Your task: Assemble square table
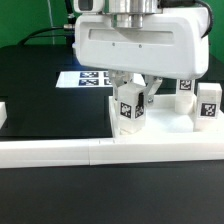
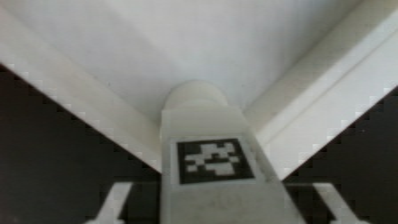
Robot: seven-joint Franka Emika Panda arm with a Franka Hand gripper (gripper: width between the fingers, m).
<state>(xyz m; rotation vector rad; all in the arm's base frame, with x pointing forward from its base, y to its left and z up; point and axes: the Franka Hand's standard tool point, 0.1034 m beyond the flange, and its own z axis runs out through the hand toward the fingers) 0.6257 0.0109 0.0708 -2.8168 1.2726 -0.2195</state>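
Table leg (image 1: pixel 128 108) stands upright between the gripper (image 1: pixel 133 92) fingers.

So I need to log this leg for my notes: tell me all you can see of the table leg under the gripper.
The table leg is a short white plastic-looking post with a rounded end and black-and-white tags on its faces. It stands upright beside the white border bar, between the fingers of the gripper. Whether they already clamp it cannot be told.

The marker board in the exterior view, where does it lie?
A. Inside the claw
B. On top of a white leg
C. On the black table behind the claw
C: the marker board lies flat on the black table, behind the claw, which is down around a tagged white leg.
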